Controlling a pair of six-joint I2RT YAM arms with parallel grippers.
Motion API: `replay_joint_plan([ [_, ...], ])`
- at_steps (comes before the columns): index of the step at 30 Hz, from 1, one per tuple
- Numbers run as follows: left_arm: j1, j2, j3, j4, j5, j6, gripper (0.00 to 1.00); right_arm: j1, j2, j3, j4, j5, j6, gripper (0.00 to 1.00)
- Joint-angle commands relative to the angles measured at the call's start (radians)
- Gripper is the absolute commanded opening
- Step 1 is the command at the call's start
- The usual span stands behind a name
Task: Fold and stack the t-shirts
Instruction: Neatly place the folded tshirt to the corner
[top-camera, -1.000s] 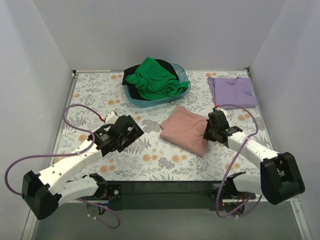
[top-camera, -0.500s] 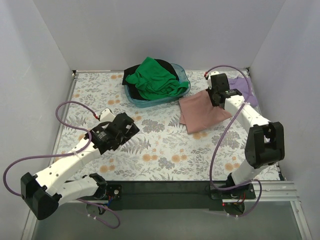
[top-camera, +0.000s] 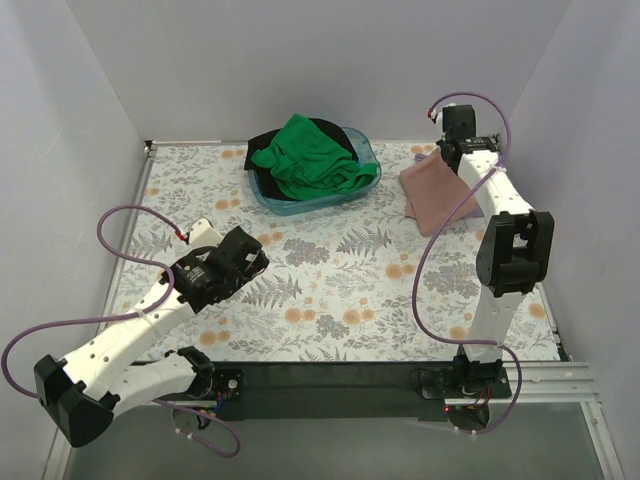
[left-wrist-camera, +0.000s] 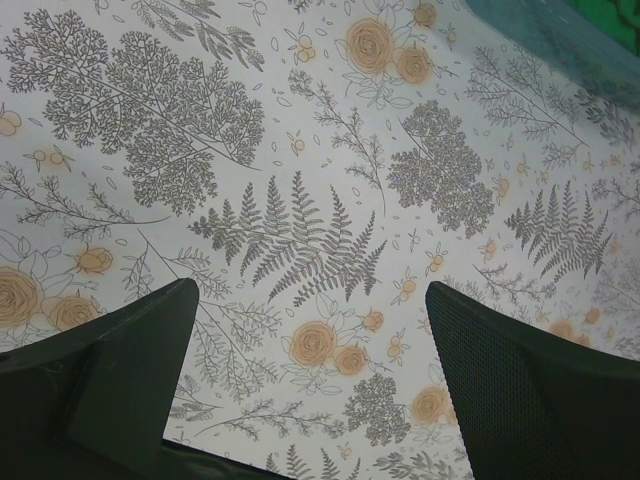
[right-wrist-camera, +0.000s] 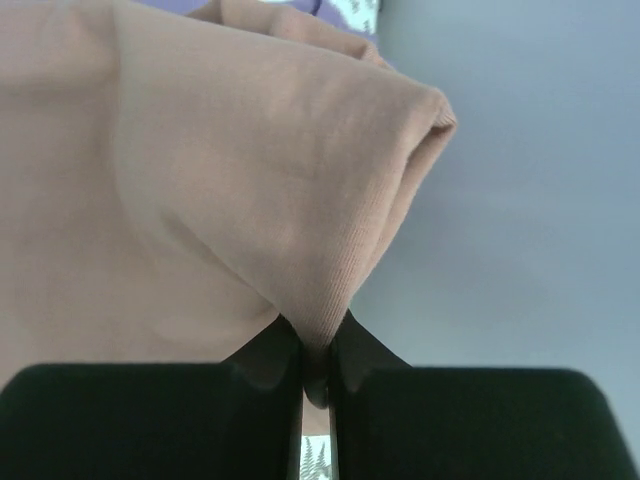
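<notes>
Over at 8 o'clock, left jaws hang spread wide above the floral surface (top-camera: 330, 290), gripping nothing. At 12, the bin (top-camera: 368, 152) holds the green tee (top-camera: 310, 160) and the black tee (top-camera: 262, 142). At 2 o'clock, right jaws pinch the folded pink tee (top-camera: 440, 195). That's stacking, I'd say; next, lower it squarely, then release.

The counter (top-camera: 330, 290) is white with grey ferns and orange flowers. One t-shirt, the pink t-shirt (top-camera: 440, 195), is a dusty pink. The green t-shirt (top-camera: 310, 160) is bright green and the black t-shirt (top-camera: 262, 142) is plain black. The tub (top-camera: 300, 204) is see-through blue. The cables (top-camera: 130, 208) are purple. The left pincer (left-wrist-camera: 310, 290) and right pincer (right-wrist-camera: 315, 365) are black.
</notes>
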Motion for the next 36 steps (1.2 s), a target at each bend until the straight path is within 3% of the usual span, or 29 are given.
replay_joint_plan([
  [1, 0.008, -0.010, 0.027, -0.024, -0.068, -0.013, 0.98, -0.008, -0.002, 0.107, 0.027, 0.035, -0.050, 0.01],
  [15, 0.019, 0.020, 0.016, -0.023, -0.086, -0.025, 0.98, -0.047, 0.064, 0.228, 0.047, 0.060, -0.056, 0.01],
  [22, 0.025, 0.039, 0.015, -0.027, -0.096, -0.028, 0.98, -0.117, 0.184, 0.326, 0.047, 0.069, 0.010, 0.01],
  [25, 0.028, 0.046, 0.013, -0.022, -0.091, -0.025, 0.98, -0.184, 0.248, 0.369, 0.047, 0.069, 0.065, 0.06],
  [26, 0.028, 0.051, 0.016, -0.023, -0.090, -0.025, 0.98, -0.197, 0.277, 0.399, 0.049, 0.074, 0.097, 0.22],
  [28, 0.030, 0.060, 0.018, -0.023, -0.085, -0.025, 0.98, -0.224, 0.305, 0.424, 0.042, 0.097, 0.122, 0.61],
  [29, 0.030, 0.066, 0.021, -0.022, -0.082, -0.024, 0.98, -0.228, 0.305, 0.421, 0.042, 0.097, 0.124, 0.97],
  [36, 0.031, 0.076, 0.042, -0.013, -0.053, -0.010, 0.98, -0.229, 0.160, 0.305, -0.004, -0.197, 0.223, 0.98],
])
